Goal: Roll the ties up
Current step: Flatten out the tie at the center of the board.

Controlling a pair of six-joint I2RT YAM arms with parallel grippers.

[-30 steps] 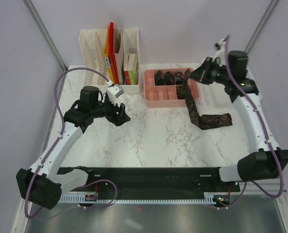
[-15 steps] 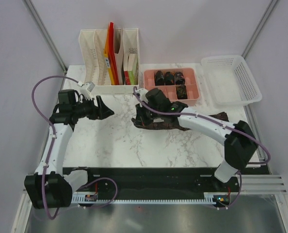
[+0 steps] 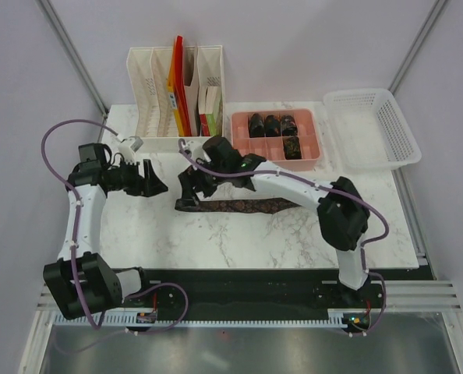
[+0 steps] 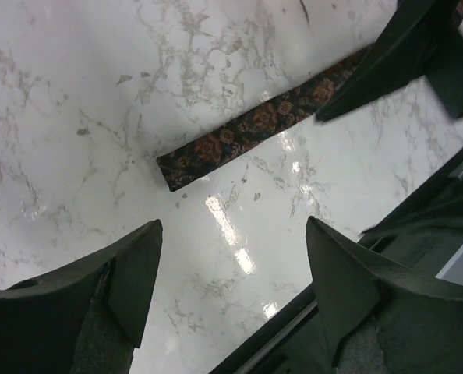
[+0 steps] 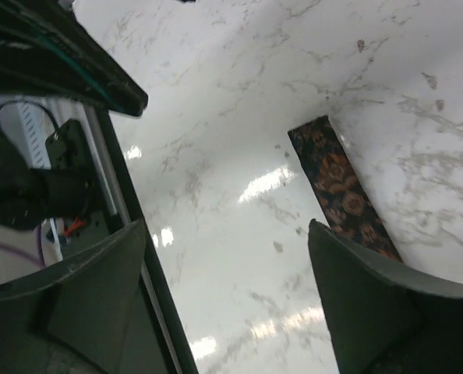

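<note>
One tie (image 3: 247, 206) lies flat as a long dark strip with a reddish pattern across the middle of the marble table. Its narrow end (image 4: 173, 170) points left. My right gripper (image 3: 187, 187) hovers over that end, open, and the tie (image 5: 342, 191) passes beside its right finger with nothing between the jaws (image 5: 227, 226). My left gripper (image 3: 154, 182) stands open a little left of the tie's end, with only bare table between its fingers (image 4: 233, 224). Several rolled ties (image 3: 272, 125) sit in the pink tray (image 3: 239, 152).
A white file organizer (image 3: 150, 86) with folders stands at the back left. A white mesh basket (image 3: 372, 128) sits at the back right. The black rail (image 3: 239, 284) runs along the near table edge. The right gripper's fingers (image 4: 403, 54) show in the left wrist view.
The right arm swung from the back right to the table's middle with the tie, laid it out flat and opened. The left arm drew back to the left.
</note>
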